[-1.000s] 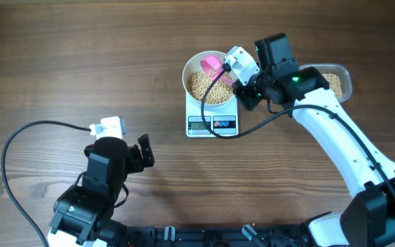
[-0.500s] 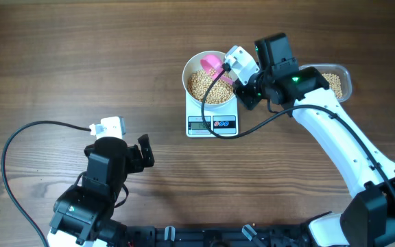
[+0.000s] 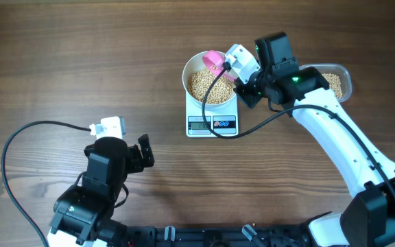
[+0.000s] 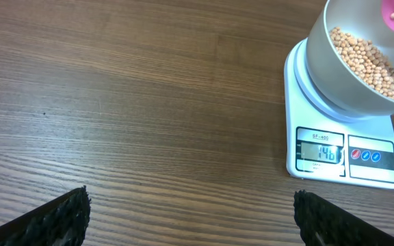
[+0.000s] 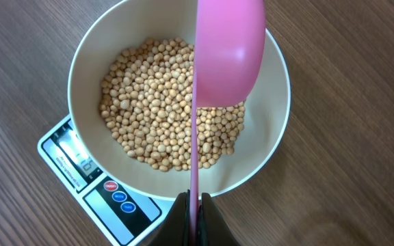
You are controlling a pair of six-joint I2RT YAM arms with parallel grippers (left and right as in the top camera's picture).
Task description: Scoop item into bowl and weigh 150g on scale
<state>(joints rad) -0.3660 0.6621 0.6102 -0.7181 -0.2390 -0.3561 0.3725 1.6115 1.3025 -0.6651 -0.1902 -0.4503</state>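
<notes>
1 pink scoop (image 5: 228,55) pinched in R gripper (image 5: 195,205) over bowl (image 5: 280,130); L gripper (image 4: 191,222) spread.

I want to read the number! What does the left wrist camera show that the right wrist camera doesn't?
Only left wrist: the display with a readable number, seemingly 146, and the open left gripper at the bottom corners. Only right wrist: the scoop handle clamped in the shut right gripper. Both: beans, bowl, scale, some pink scoop.

Pink scoop (image 3: 214,59) nearer bowl (image 3: 186,73) rim
</notes>
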